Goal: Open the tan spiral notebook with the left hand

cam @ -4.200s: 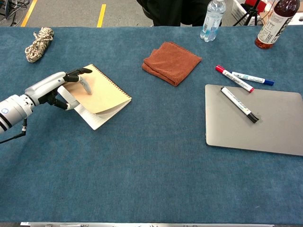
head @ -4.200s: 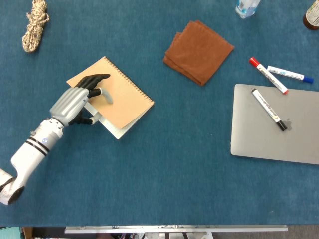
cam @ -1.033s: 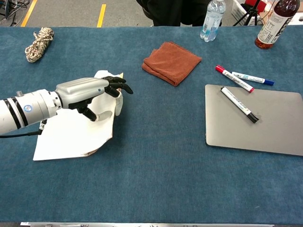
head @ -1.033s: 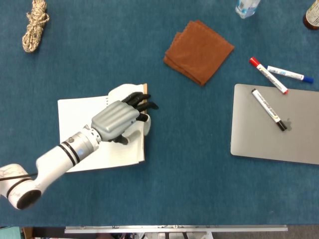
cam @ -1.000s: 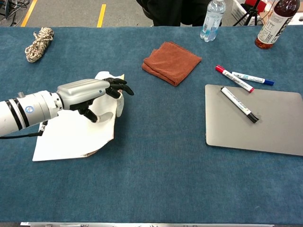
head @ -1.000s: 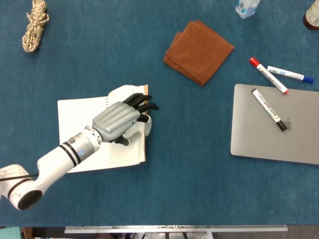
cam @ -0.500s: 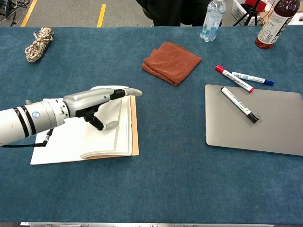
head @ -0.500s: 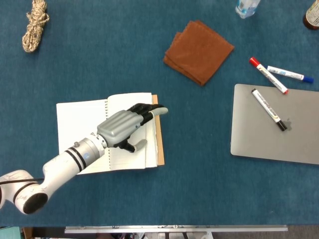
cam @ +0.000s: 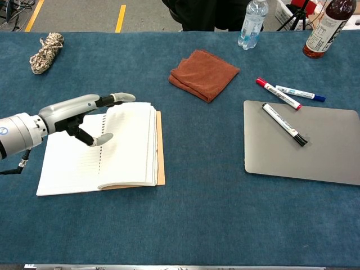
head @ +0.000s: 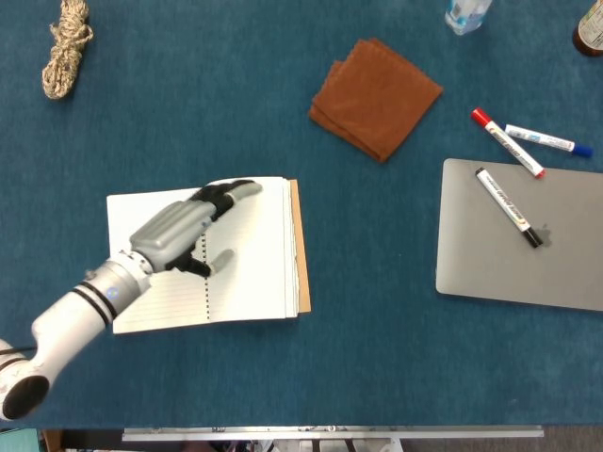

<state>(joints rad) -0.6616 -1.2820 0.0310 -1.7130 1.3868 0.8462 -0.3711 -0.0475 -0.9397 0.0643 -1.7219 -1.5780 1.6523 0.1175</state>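
The tan spiral notebook [head: 254, 259] [cam: 126, 152] lies open and flat on the blue table, white lined pages up, its tan cover showing as a strip along the right edge. My left hand [head: 179, 231] [cam: 79, 115] hovers over the spiral, around the middle of the notebook, its fingers stretched out and apart, and it holds nothing. No view shows my right hand.
A folded brown cloth [head: 375, 96] lies behind the notebook. At the right is a grey laptop [head: 523, 235] with a black marker [head: 507, 207] on it; a red marker [head: 507, 143] and a blue marker [head: 548, 140] lie beside it. A rope coil [head: 64, 47] sits far left. Bottles [cam: 251, 23] stand at the back.
The notebook went from closed to fully open. In the last half second my left hand drew back leftward from the right-hand pages to the spiral, and the pages settled flat.
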